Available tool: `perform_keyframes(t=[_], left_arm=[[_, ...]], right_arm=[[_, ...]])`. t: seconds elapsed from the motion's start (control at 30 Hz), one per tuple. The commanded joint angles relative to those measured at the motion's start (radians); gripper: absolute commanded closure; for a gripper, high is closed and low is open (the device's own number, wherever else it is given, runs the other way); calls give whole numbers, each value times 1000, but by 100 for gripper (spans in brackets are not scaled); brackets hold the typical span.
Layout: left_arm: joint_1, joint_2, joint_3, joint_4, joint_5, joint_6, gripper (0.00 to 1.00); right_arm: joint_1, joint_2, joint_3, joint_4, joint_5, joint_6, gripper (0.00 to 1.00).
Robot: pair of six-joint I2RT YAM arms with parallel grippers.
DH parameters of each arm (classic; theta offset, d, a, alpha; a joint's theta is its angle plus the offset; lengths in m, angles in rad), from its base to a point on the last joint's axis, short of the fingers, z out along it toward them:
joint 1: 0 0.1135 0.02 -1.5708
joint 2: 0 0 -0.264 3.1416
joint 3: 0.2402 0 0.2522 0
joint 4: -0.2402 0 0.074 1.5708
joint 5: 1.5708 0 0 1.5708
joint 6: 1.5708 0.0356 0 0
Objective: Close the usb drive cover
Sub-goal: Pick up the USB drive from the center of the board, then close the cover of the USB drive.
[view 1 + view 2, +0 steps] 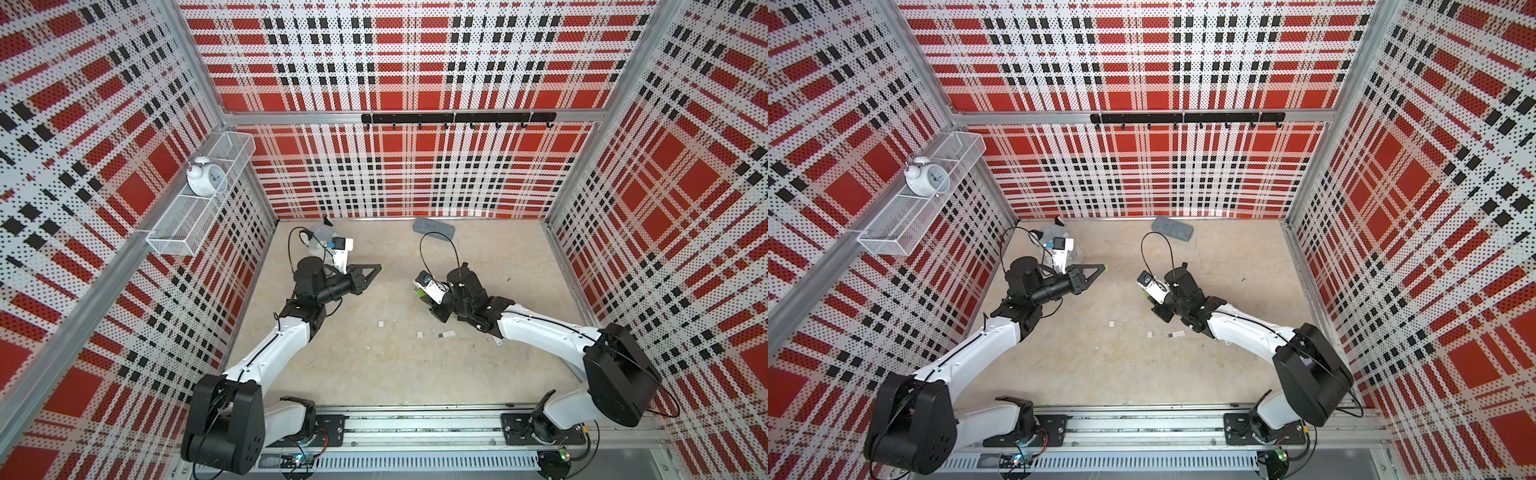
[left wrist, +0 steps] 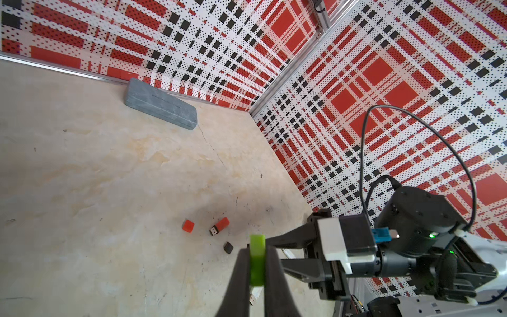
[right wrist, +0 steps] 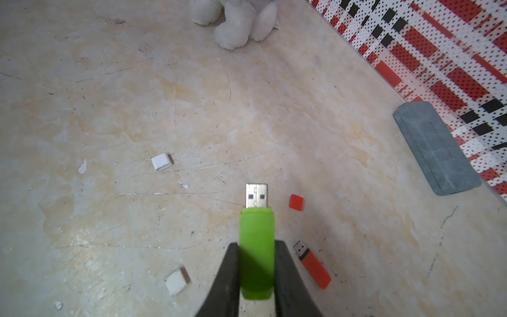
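Plug bare, the green drive (image 3: 256,236) sits lengthwise between the fingers of the right pincer (image 3: 256,247), which is closed tight on the rear half of its body. Its long axis runs in line with the fingers. The metal plug (image 3: 256,195) leads away from the wrist, toward the table's rear left where a plush toy (image 3: 236,22) sits. The drive is held above the table (image 3: 109,109), not touching it. The left pincer (image 2: 257,248) is clamped on the green cover (image 2: 257,260), held edge-on between its fingertips. In a top view its tip (image 1: 380,268) faces the right pincer's tip (image 1: 419,293), near it but apart, so cover and plug are not joined.

On the table below lie an uncapped red drive (image 3: 312,264) with its red cap (image 3: 296,202) a little apart, two white caps (image 3: 162,162) (image 3: 177,282), a small black cap (image 2: 228,247) and a white drive (image 1: 446,333). A grey case (image 3: 436,148) lies flat against the foot of the back wall.

The table is pale, marbled beige, scuffed and scratched. Perforated panels printed in red, white and black plaid (image 1: 415,62) close in three sides. A black hook rail (image 1: 457,118) crosses the back panel, and a white wire basket (image 1: 174,237) on the left wall holds a white alarm clock (image 1: 205,176).
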Motion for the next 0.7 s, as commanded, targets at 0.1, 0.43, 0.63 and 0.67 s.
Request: perform_keyframes(t=[0.1, 0.43, 0.63, 0.67], left_arm=[[-10, -27, 2, 17, -17, 4, 100], [8, -85, -29, 18, -43, 77, 100], [26, -101, -55, 32, -39, 71, 100], [26, -103, -61, 36, -42, 70, 100]], right_arm=[[-10, -63, -62, 79, -49, -124, 85], [-13, -61, -76, 109, -95, -194, 85], [-13, -36, -64, 108, -114, -191, 85], [-16, -30, -64, 109, -117, -193, 85]])
